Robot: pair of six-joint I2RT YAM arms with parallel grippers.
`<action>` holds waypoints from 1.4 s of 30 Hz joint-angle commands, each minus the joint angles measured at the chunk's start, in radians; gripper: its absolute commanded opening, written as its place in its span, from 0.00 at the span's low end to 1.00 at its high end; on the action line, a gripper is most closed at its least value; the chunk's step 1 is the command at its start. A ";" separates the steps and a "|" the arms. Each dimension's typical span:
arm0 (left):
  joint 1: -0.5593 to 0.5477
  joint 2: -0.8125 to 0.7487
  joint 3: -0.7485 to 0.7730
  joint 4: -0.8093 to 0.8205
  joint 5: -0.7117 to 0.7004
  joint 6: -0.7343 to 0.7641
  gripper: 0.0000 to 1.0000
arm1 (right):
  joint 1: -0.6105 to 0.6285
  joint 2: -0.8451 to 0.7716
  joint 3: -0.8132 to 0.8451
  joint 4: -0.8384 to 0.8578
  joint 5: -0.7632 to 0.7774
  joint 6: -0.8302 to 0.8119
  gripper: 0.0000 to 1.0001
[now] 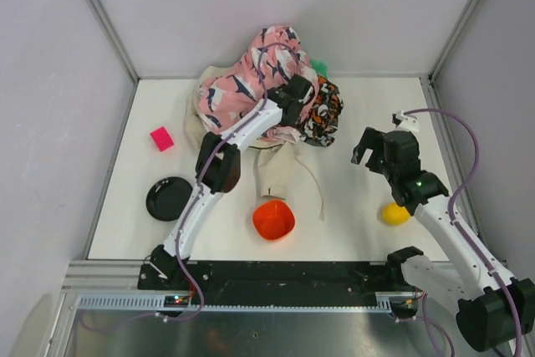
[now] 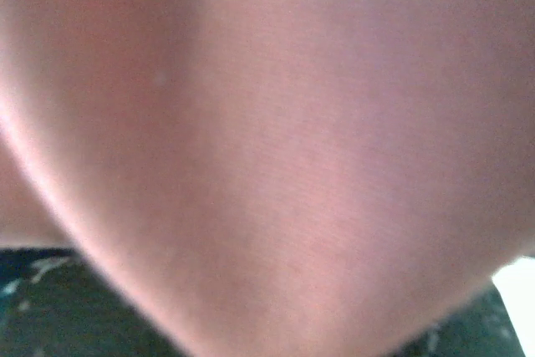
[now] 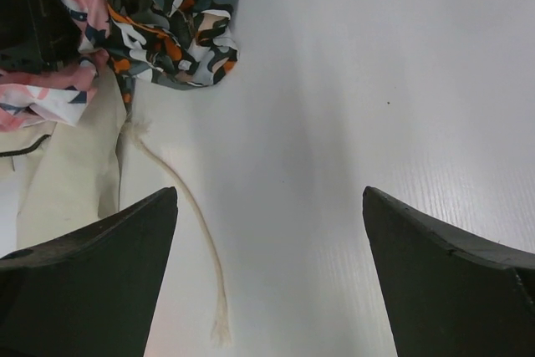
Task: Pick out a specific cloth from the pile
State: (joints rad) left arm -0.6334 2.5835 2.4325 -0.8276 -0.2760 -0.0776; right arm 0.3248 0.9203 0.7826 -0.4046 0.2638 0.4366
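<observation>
Left hand (image 1: 294,94) is clenched, down in the pile (image 1: 267,60) at the far middle of the surface (image 1: 368,98). It sits at the right edge of the pink whale cloth (image 1: 234,94), just beside the camo cloth (image 1: 323,114). From above I can't tell whether any fabric is pinched. The left wrist view is no help: blurred pinkish fabric (image 2: 276,148) fills it, right up against the lens, and I can't identify the dark patches along the bottom.

The red-orange cloth doesn't show in any view, so I can't tell where it lies.

Pile layout:
- The pink whale cloth is heaped highest, on the left and middle.
- The green cloth (image 1: 319,65) is a small bit peeking out at the far right.
- The camo cloth is on the right side.
- The beige cloth (image 1: 276,175) is spread flat on the near side, partly under the left arm. Its cord (image 1: 322,190) trails toward the near right.

Right hand (image 1: 376,144) is released, fingers (image 3: 109,248) wide apart, holding nothing. It hangs over bare surface to the right of the pile. Its wrist view shows the camo cloth top left, the beige cloth below that, and the cord ending just beside the left finger.

Other items:
- The red bowl (image 1: 273,220) is just beside the beige cloth's near edge.
- The black dish (image 1: 170,198) is near left.
- The pink block (image 1: 161,138) is on the left.
- The yellow object (image 1: 394,213) is beside the right arm.
</observation>
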 commanded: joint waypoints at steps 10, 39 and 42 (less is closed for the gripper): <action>0.389 -0.430 0.138 0.106 -0.044 -0.097 0.01 | -0.003 0.056 0.001 0.094 -0.107 0.010 0.94; 0.417 -0.347 -0.125 0.170 0.507 -0.136 0.97 | 0.030 0.425 0.154 0.450 -0.206 0.003 0.99; 0.415 -0.519 -0.257 0.171 0.400 -0.160 0.99 | 0.042 0.590 0.301 0.443 -0.194 0.041 0.99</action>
State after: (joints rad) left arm -0.1932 2.3337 2.2803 -0.6571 0.1986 -0.2256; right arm 0.3504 1.3670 0.9108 -0.0837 0.0696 0.4446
